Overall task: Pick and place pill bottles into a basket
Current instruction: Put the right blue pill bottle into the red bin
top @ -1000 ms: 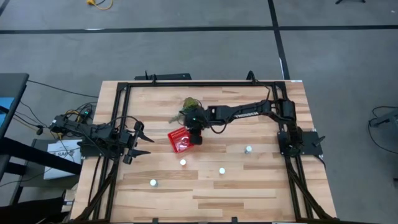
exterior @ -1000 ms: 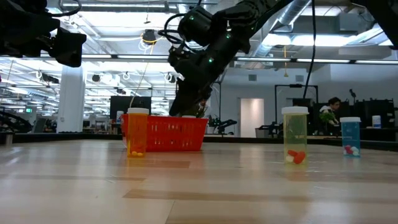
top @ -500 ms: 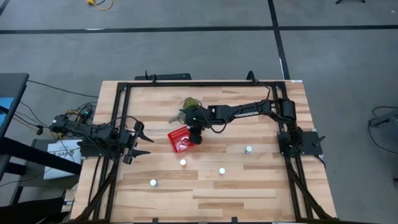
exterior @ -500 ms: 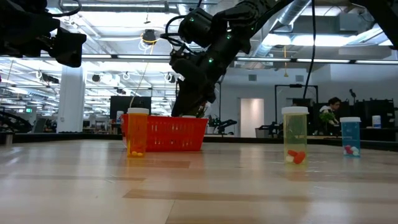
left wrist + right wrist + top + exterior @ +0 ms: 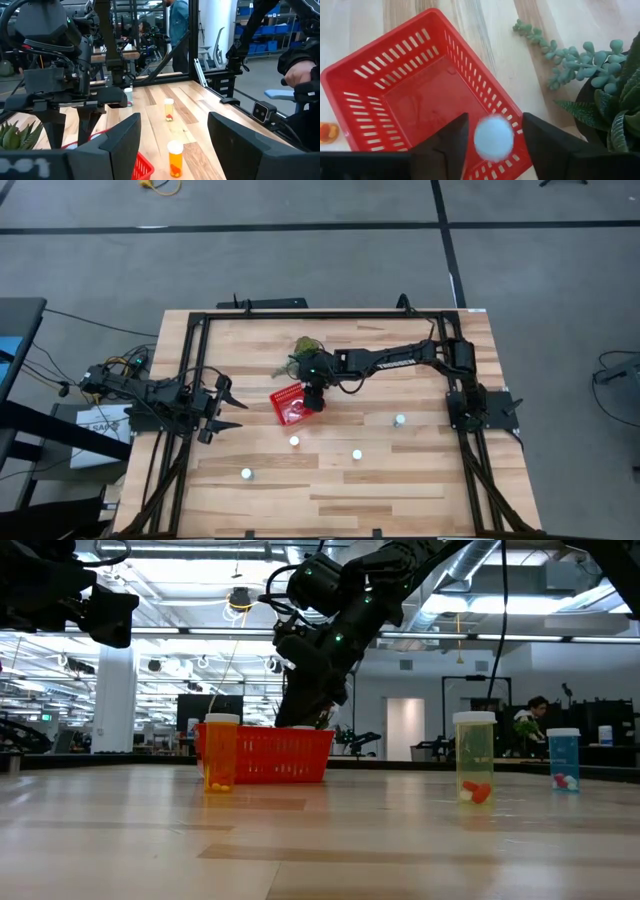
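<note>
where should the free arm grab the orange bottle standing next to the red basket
Grip the orange bottle around its round body just under the white cap, coming straight down from above. It stands upright on the table, so the cap faces up and the sides are open to fingers. The basket sits close behind it, so a sideways approach looks riskier. The left gripper waits at the table's left edge.

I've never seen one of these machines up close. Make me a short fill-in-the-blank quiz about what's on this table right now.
1. The right gripper hangs above the ____ basket.
2. Between its fingers shows a bottle with a ____ cap.
3. In the high view, ____ pill bottles stand on the bare table outside the basket.
4. The left gripper waits at the table's ____ edge.

Missing words: red; white; four; left
</note>
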You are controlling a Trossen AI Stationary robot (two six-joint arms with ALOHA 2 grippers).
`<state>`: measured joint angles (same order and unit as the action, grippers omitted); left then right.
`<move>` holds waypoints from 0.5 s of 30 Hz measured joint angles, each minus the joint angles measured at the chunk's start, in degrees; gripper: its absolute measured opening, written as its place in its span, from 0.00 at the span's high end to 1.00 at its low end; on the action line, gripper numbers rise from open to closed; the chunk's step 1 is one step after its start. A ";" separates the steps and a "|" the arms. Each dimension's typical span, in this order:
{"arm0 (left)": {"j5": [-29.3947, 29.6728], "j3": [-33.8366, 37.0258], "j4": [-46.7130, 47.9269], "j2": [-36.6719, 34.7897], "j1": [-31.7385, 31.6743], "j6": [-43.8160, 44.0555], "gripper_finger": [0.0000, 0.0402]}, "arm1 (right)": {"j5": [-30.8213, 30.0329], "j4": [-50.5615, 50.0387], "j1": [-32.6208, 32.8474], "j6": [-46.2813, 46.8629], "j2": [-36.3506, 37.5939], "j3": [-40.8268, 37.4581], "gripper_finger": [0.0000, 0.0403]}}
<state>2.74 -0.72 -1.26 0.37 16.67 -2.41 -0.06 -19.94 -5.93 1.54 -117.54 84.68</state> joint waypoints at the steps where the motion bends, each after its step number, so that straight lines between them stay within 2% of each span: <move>1: 0.00 -0.01 0.00 0.01 0.01 -0.08 0.45 | -0.02 0.00 0.00 0.00 0.00 0.00 0.52; 7: 0.00 0.01 0.00 0.01 -0.01 0.39 0.45 | -0.04 0.78 0.07 -0.37 0.00 0.00 0.43; 11: 0.00 0.01 -0.01 0.01 0.00 -0.05 0.45 | -0.26 1.74 0.56 -1.83 1.41 -0.09 0.42; 15: 0.00 -0.01 0.00 0.00 -0.01 0.43 0.45 | -3.44 -0.46 2.21 -4.76 4.52 -0.09 0.43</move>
<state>2.74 -0.73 -1.26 0.37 16.67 -1.98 -3.50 -20.41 -3.72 -3.21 -113.01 84.60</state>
